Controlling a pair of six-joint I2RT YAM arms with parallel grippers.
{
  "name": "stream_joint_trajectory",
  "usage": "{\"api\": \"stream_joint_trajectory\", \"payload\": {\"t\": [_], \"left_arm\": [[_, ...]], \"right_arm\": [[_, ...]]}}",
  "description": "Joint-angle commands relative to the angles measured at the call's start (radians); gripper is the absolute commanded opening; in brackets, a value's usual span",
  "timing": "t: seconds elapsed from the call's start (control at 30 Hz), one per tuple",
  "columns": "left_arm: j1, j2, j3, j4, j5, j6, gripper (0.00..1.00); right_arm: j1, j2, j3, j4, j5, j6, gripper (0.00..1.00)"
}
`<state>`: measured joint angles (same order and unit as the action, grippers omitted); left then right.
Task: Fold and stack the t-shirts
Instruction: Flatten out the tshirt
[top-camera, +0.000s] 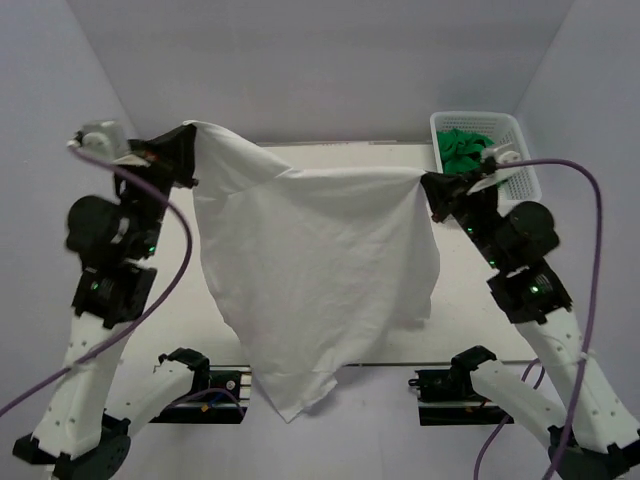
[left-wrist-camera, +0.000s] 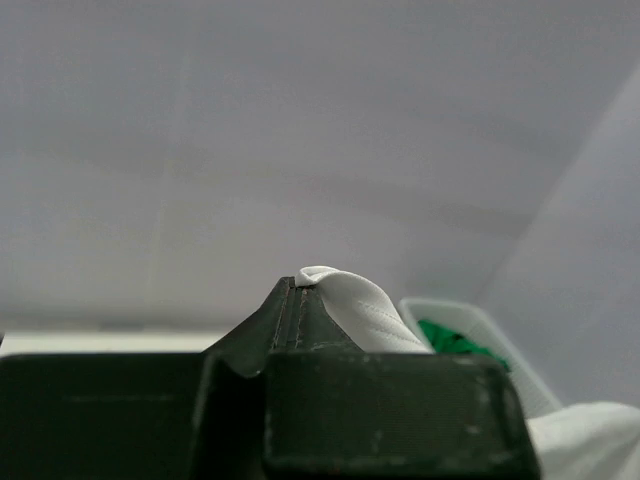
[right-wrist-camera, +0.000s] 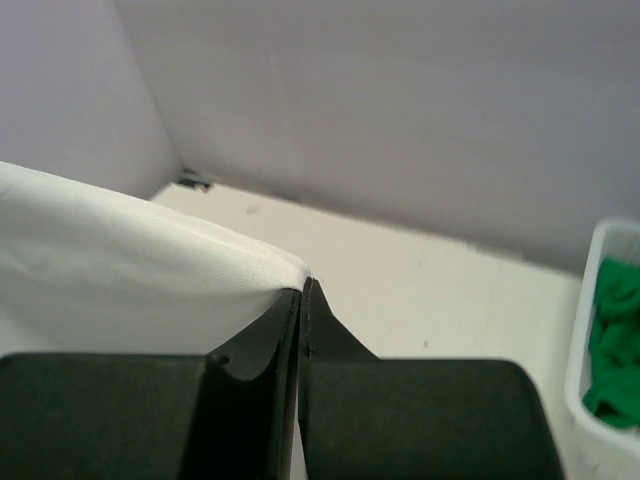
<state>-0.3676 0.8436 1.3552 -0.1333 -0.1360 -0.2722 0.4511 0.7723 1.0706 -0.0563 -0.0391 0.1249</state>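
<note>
Above the pale flat tabletop (top-camera: 460, 320), a plain white thin-cloth short-sleeved t-shirt (top-camera: 310, 260) is hanging spread out in the air between the two arms. Its upper edge is sagging slightly in the middle, and its lowest corner is drooping past the near edge of the table, between the arm bases. The cloth is hiding most of the table's middle.

The white-and-black left arm (top-camera: 100, 290) is reaching up and inward at the left side; the matching right arm (top-camera: 530, 290) is doing the same at the right.

At the far right corner, a white plastic lattice basket (top-camera: 475, 117) is standing on the table, apart from the hanging shirt. Crumpled bright green cloth shirts (top-camera: 462, 148) are lying inside it.

The left gripper (top-camera: 185, 150) is pinching the shirt's upper left corner, its jaws pressed together with a small fold of white cloth poking out beside the tips. The right gripper (top-camera: 430, 185) is clamping the upper right corner, jaws closed tight on the hem, just in front of the basket.
</note>
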Motion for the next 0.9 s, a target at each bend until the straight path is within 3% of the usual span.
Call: {"api": "stream_joint_trajectory", "payload": {"t": [0.0, 0.17, 0.47, 0.73, 0.87], "left_arm": [[0.009, 0.103, -0.053, -0.005, -0.155, -0.056, 0.00], [0.009, 0.297, -0.110, -0.005, -0.240, -0.068, 0.00], [0.009, 0.583, -0.064, 0.050, -0.416, -0.035, 0.00], [0.050, 0.899, 0.120, 0.061, -0.448, -0.015, 0.00], [0.073, 1.101, 0.309, 0.061, -0.448, -0.005, 0.00]], "right_arm": [[-0.005, 0.065, -0.080, 0.113, 0.111, 0.062, 0.00], [-0.008, 0.260, -0.123, 0.145, 0.136, 0.082, 0.00], [-0.011, 0.570, 0.020, 0.179, 0.232, 0.033, 0.00], [-0.032, 0.954, 0.314, 0.125, 0.280, -0.011, 0.00], [-0.046, 1.125, 0.471, 0.098, 0.350, -0.011, 0.00]]}}
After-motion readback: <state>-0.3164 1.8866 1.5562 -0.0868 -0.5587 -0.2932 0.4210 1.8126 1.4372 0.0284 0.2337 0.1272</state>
